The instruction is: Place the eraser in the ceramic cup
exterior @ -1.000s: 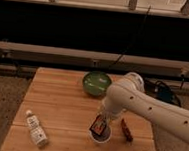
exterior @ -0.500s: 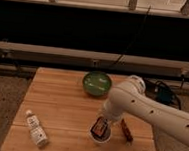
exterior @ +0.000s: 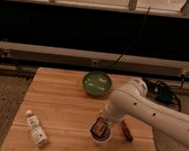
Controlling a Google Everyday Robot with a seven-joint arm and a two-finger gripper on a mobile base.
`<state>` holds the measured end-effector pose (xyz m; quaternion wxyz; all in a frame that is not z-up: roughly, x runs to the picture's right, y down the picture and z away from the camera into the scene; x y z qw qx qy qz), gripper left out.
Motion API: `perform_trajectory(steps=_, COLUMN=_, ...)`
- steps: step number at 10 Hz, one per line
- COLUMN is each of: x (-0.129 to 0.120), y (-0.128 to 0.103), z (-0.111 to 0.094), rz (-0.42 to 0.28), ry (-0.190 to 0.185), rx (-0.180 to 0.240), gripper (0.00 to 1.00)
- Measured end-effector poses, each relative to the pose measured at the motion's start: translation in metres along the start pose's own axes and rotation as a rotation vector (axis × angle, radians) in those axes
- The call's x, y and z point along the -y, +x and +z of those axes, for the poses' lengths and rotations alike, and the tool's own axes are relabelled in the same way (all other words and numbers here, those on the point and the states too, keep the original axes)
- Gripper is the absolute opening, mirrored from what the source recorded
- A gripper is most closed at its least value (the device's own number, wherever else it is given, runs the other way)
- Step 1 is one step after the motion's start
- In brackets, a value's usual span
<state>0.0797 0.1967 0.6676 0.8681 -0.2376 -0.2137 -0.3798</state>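
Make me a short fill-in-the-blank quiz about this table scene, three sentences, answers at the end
1. The gripper hangs right above the ceramic ____, with the eraser at its rim.
2. The bowl behind the arm is ____ in colour.
3. The small bottle lies near the table's front ____ corner in the camera view.

Answers: cup; green; left
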Motion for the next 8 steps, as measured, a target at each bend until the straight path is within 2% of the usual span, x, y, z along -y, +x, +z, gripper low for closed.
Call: perform_trajectory(steps=8, x=-0.008, y=0.0043, z=0.0047, rz=0.01, ry=0.019, rx=-0.008, gripper=0.71)
